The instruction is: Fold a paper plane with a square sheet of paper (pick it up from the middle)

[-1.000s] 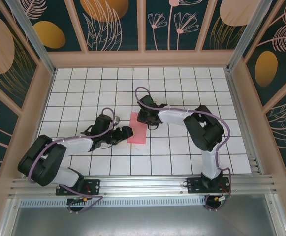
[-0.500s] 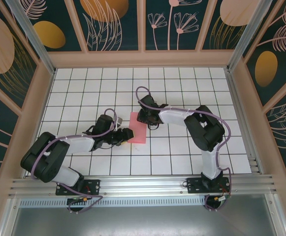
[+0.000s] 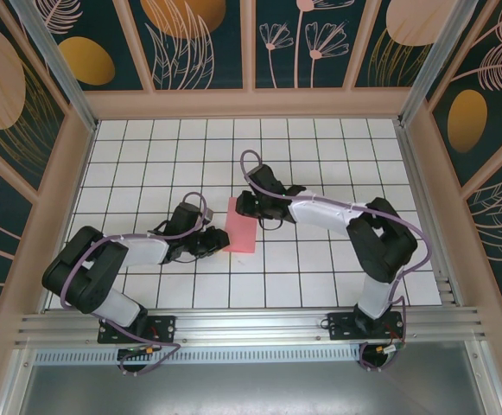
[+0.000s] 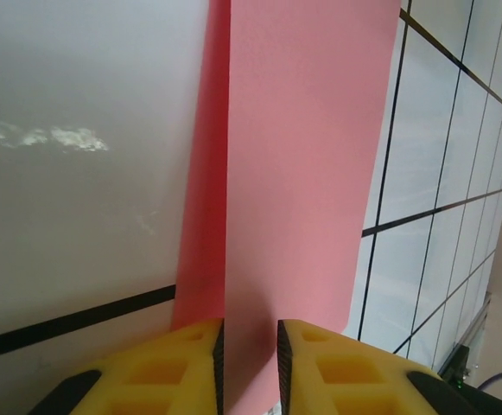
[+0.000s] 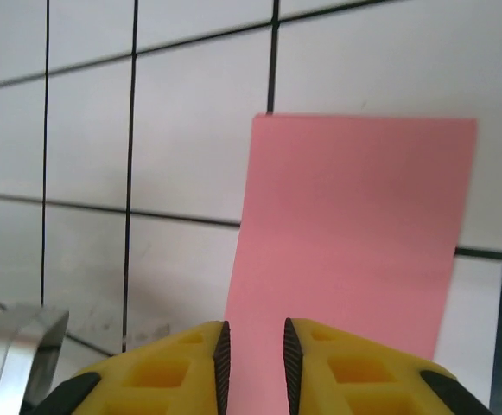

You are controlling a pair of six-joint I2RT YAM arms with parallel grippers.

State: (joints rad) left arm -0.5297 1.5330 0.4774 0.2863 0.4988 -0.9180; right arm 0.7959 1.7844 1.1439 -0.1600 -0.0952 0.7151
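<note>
The whole tiled surface [image 3: 147,138] is viewed steeply downward from high above and behind the arm bases [image 3: 138,330]. The left wrist view is taken just behind the left end effector [image 4: 249,333], very close along the pink sheet [image 4: 302,173]. The right wrist view is taken just behind the right end effector [image 5: 257,333], close above the same sheet. That sheet and neighbouring tiles are shared by all three.
</note>
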